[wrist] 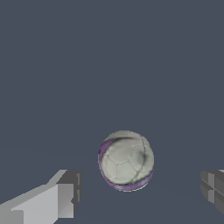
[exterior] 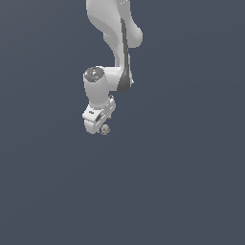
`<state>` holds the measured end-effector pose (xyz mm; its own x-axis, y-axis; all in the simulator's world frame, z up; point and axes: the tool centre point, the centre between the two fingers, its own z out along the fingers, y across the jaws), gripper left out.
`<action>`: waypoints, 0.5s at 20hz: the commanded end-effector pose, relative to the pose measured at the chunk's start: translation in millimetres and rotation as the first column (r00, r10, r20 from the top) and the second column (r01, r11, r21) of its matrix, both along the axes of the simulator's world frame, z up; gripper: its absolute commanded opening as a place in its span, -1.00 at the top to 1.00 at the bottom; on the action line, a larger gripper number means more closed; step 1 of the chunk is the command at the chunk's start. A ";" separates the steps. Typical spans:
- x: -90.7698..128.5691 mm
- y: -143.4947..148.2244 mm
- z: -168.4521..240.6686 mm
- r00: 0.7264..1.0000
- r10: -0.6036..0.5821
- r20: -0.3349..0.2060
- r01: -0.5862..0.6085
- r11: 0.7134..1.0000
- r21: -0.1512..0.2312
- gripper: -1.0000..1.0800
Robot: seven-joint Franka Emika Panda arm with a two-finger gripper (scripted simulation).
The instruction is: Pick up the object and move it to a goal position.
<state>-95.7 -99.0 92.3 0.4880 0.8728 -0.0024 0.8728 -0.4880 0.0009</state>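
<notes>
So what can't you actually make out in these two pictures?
- Goal position: no marker shows in either view.
- Ball in the exterior view: too small to show detail, and the gripper overlaps it.
- Contact: in the wrist view the ball sits between the fingers, apart from both.
- Fingers: cut off by the wrist view's edges.

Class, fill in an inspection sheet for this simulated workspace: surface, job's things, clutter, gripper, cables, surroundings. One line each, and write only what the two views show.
Surface: plain dark blue-grey ground, no markings.
Job's things: one small pale ball with dark patches and a purple edge, lying between the fingers; in the exterior view it shows just below the gripper.
Clutter: nothing seen.
Gripper: white gripper open, fingers apart on either side of the ball with gaps showing, not touching it.
Cables: nothing seen.
Surroundings: only the white arm coming from the exterior view's top; no goal marker seen.
</notes>
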 end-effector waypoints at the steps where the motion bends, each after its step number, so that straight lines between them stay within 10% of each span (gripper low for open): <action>1: -3.1 -1.4 -2.3 0.999 0.034 0.000 -0.034 0.999 0.001 -0.92; 10: -7.8 -3.6 -5.7 0.997 0.081 0.000 -0.081 0.997 0.002 -0.92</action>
<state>-103.2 -102.6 86.8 0.4192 0.9079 -0.0002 0.9079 -0.4192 -0.0002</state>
